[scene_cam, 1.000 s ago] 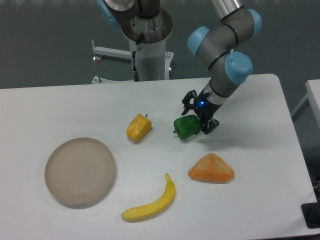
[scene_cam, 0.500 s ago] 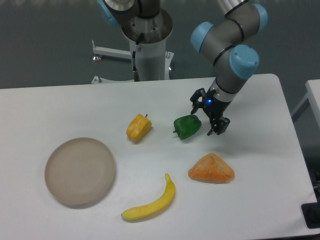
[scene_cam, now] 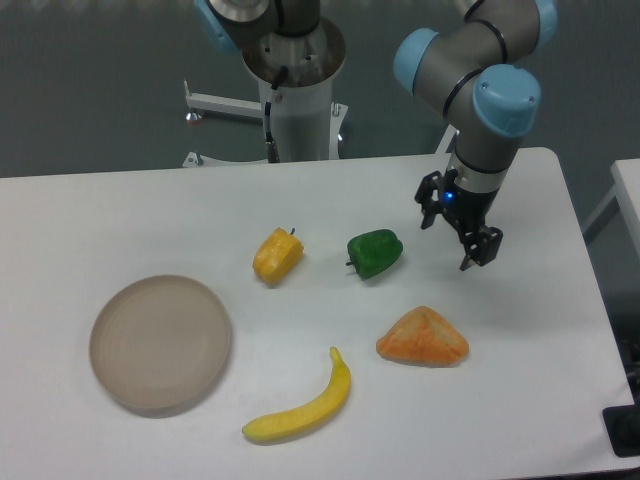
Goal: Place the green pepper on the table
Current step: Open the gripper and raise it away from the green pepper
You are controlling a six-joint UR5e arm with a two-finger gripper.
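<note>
Black two-finger gripper [scene_cam: 459,230] on the grey-and-blue arm: fingers spread apart, nothing between them. It hangs over bare tabletop in the right half, pointing down and a little toward the camera. A small blue light shows on the gripper body.

Small glossy dark-green bell pepper [scene_cam: 375,252]: just left of the gripper, clear of both fingers. It rests on the large flat white table with rounded corners [scene_cam: 540,360], near the middle, lying on its side with the short stem pointing left.

Yellow-orange pepper [scene_cam: 277,256]: left of the green one, near it but apart, also on the tabletop.

Orange wedge-shaped piece with a rough surface [scene_cam: 422,338]: in front of the green pepper and slightly right, below the gripper in the view; apart from both.

Yellow banana [scene_cam: 305,404]: near the front edge, curved, its tip pointing up toward the middle of the table.

Round beige plate [scene_cam: 160,343]: far left front, well apart from the peppers, nothing on it.

Grey arm pedestal [scene_cam: 296,95]: behind the back edge of the table.
</note>
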